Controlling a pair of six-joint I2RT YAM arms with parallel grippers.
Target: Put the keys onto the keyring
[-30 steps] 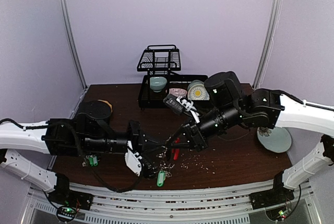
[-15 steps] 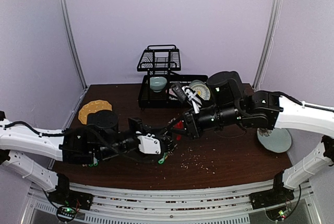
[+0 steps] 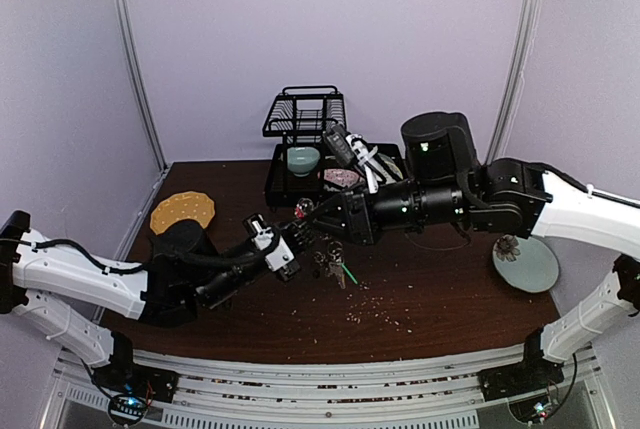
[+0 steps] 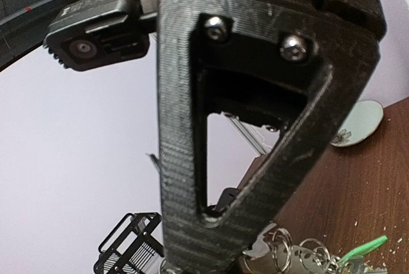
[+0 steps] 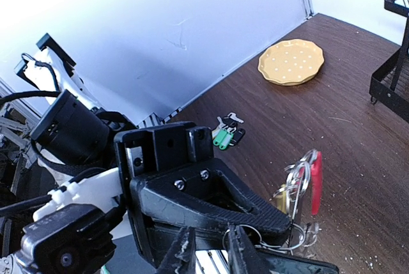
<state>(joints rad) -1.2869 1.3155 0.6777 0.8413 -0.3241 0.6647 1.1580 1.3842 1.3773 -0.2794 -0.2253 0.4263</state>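
Observation:
The keyring hangs at table centre; its red arc (image 3: 300, 211) shows by my right gripper (image 3: 320, 224), which stands open by the ring wire. In the right wrist view the red arc (image 5: 314, 181) hangs with silver rings, and a wire loop touches my right gripper (image 5: 212, 248). My left gripper (image 3: 303, 241) meets it from the left and seems shut on a key of the hanging cluster (image 3: 332, 265), which has a green tag (image 3: 350, 275). That cluster (image 4: 300, 258) sits against my left finger (image 4: 185, 223). Loose keys with green and dark tags (image 5: 227, 135) lie on the table.
A black dish rack (image 3: 305, 139) with a bowl and plates stands at the back. A yellow plate (image 3: 182, 211) lies at the back left, a pale green plate (image 3: 527, 264) at the right. Crumbs (image 3: 380, 309) are scattered on the brown table.
Both grippers have moved together from the table's front toward its middle and back left, with the keyring and green-tagged key. The left arm has stretched out low.

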